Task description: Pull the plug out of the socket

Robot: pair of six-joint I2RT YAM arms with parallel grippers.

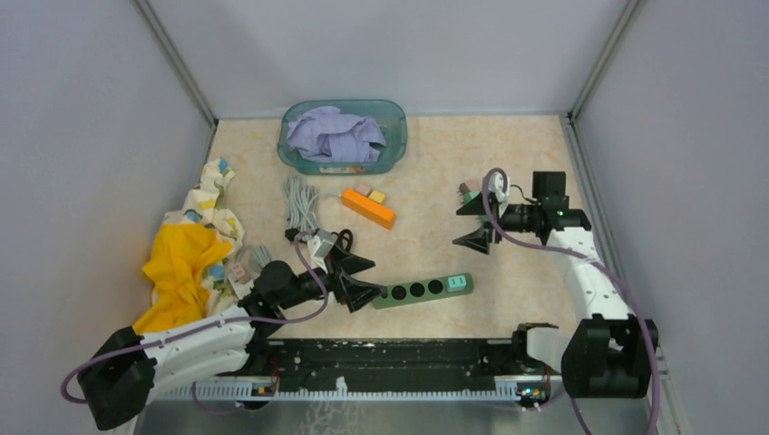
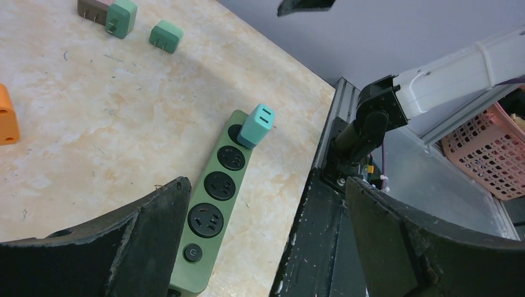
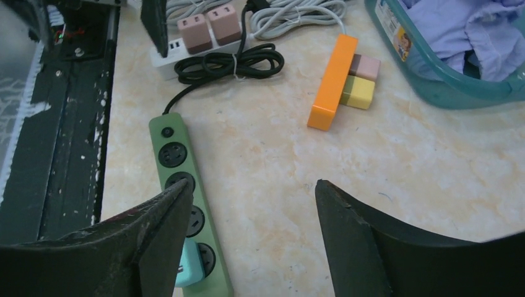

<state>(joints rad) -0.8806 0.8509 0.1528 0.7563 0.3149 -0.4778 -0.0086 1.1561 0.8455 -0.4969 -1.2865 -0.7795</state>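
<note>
Left gripper [image 1: 376, 277], jaws wide, frames the switch end of the green power strip [image 1: 422, 290] (likely to brace it); right gripper [image 1: 456, 227], parted and empty, hangs well apart from the teal plug [image 1: 458, 283].

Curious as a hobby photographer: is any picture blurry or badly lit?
Top external: sharp, evenly lit, soft shadows on the table. Left wrist: green power strip crisp, left claw's fingers dark. Right wrist: crisp too, right claw's fingers looming large, dark.
</note>
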